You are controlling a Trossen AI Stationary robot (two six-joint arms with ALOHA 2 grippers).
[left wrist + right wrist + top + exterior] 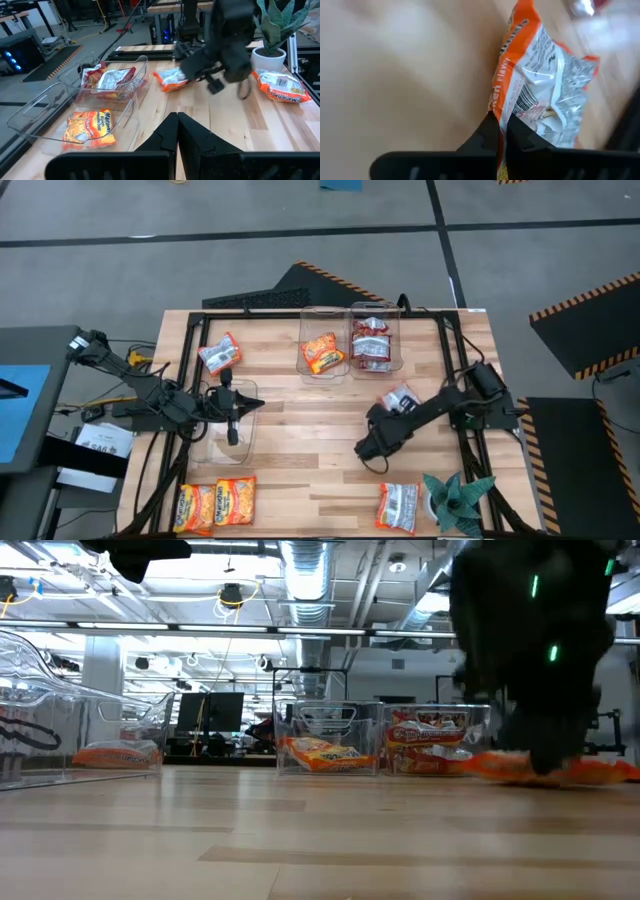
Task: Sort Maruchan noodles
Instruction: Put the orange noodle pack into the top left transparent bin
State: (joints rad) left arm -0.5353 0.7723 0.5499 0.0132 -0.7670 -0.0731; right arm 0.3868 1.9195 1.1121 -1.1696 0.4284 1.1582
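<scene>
1 orange-edged silver packet (545,95) is pinched at its edge by the fingers of the right gripper (501,125), as the right wrist view shows; from above, this packet (400,399) lies on the wooden counter (300,420) right of centre, beneath the right arm, with the right gripper (372,444) low over the boards just in front of it. 2 clear bins stand side by side at the far edge of the counter: the left bin (322,340) holds 1 orange-yellow packet (323,354), and the right bin (376,337) holds red-printed silver packets (371,343). 1 more silver-and-red packet (219,355) lies on the counter's far left. At the near left corner 2 orange-yellow packets (216,503) lie touching each other, and near the near right corner 1 silver packet (398,505) lies just beside a teal spiky plant (458,498). The left gripper (232,425) hovers over a third clear bin (226,435) at the left side of the counter, its fingers (192,137) pressed together with nothing between them. In the low view the right arm comes down as a dark mass onto the orange packet (560,769), to the right of the 2 filled bins.
</scene>
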